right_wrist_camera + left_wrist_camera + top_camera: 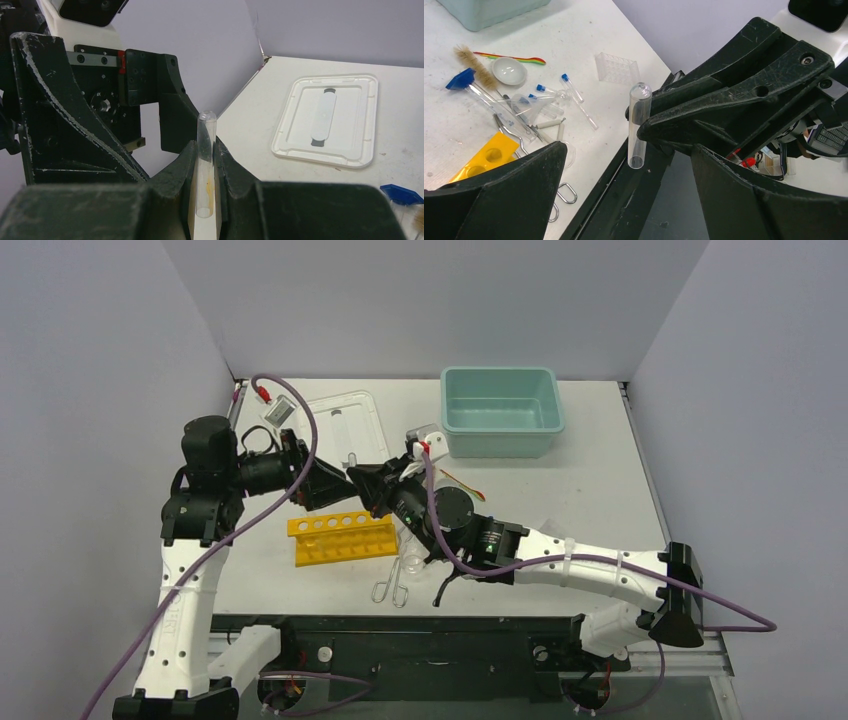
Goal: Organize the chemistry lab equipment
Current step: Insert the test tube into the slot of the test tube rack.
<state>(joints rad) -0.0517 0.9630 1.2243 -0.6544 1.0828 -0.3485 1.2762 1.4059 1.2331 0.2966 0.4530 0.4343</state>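
Observation:
My right gripper (205, 152) is shut on a clear glass tube (205, 135), whose rounded closed end sticks out past the fingertips. In the left wrist view the same tube (640, 120) hangs over the table. My left gripper (628, 150) stands wide open around it, and neither finger touches the glass. From above, the two grippers, left (350, 490) and right (386, 485), meet just behind the yellow holed rack (342, 537). Blue-capped vials (569, 86), a tan brush (474, 65), a round dish (509, 70) and the tongs (392, 585) lie on the table.
The teal tub (500, 410) stands at the back right and the white lid (345, 420) lies flat at the back left. A small clear plastic rack (616, 67) and a blue-ended tool (461, 80) sit among the loose items beside the right arm.

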